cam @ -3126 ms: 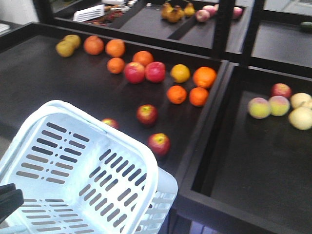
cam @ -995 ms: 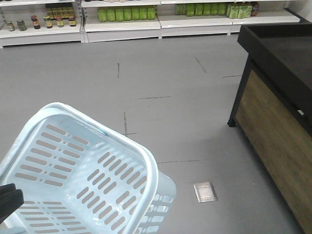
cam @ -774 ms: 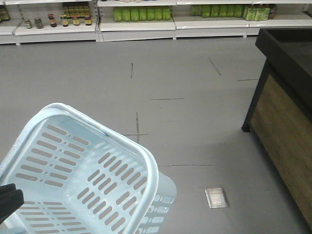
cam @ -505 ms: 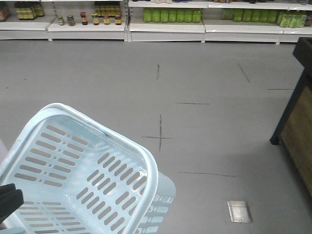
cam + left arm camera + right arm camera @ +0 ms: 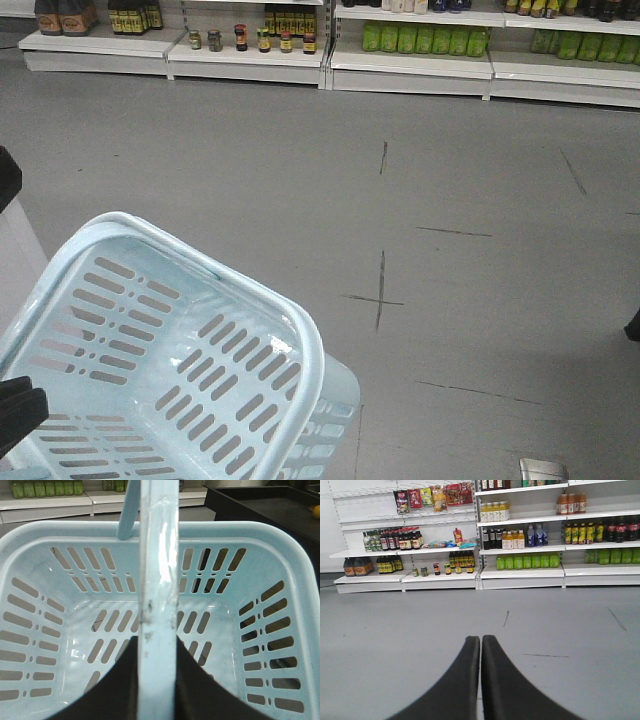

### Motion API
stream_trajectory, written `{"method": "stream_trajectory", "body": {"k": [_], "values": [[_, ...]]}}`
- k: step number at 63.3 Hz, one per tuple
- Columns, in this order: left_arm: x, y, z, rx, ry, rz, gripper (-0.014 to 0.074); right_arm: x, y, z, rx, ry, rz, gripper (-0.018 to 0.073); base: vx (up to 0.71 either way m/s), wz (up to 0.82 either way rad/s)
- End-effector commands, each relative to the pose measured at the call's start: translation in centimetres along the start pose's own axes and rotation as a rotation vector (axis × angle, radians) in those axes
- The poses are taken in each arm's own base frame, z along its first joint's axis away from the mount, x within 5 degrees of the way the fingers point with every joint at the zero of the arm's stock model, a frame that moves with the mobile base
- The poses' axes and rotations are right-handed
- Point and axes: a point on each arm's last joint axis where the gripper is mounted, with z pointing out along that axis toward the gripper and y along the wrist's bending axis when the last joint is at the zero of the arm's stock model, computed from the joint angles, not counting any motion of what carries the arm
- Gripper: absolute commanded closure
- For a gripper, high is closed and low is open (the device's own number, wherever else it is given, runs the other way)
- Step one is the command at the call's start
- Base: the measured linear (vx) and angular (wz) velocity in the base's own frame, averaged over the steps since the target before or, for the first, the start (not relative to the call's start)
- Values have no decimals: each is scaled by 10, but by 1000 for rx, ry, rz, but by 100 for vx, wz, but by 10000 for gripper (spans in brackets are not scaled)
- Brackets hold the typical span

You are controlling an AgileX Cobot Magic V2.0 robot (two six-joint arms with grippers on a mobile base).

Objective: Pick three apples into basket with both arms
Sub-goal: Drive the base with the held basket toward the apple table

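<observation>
exterior front-facing view: at the far left edge a black piece (image 5: pixel 18 412) sits against the near side of the basket (image 5: pixel 305 345), cut off by the frame, so i cannot tell what it is. the pale blue basket fills the lower left, held up off the grey floor (image 5: pixel 480 180) and tilted, its open top turned toward the camera and its slotted bottom bare. right of the basket a dark cross mark (image 5: pixel 380 298) is drawn on the floor, and a small metal plate (image 5: pixel 543 468) is set into the floor at the bottom right. along the top run white shelves (image 5: pixel 250 62) with small jars (image 5: pixel 240 38) on the left and green bottles (image 5: pixel 420 38) further right.

left wrist-mounted view: the basket hangs straight below the camera. its handle (image 5: pixel 159 570) runs up the middle of the frame, and the left gripper (image 5: pixel 158 647) is closed around it, one black finger (image 5: pixel 115 680) pressed to each side of the bar. a second handle loop leans off toward the far rim. beyond the basket's right wall stands a black counter (image 5: pixel 260 502).

right wrist-mounted view: the right gripper (image 5: pixel 480 640) points out over the floor toward the stocked shelves, well apart from them. its two black fingers (image 5: pixel 455 680) are pressed together tip to tip with nothing between them.
</observation>
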Motion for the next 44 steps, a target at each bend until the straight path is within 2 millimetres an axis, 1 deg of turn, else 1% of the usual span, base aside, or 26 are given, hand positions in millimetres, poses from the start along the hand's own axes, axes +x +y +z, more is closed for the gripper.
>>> {"method": "stream_trajectory", "body": {"k": [1,17,44], "values": [[-16,0,-3,-16,-104,-37,603,-2,-1,0,6,-66,-19,564,16,9],[-16,0,-3,-16,-104,-37,603,-2,-1,0,6,-66,-19,564,18,1],[-16,0,-3,-16,-104,-37,603,-2,-1,0,6,-66,-19,564,21,-9]]}}
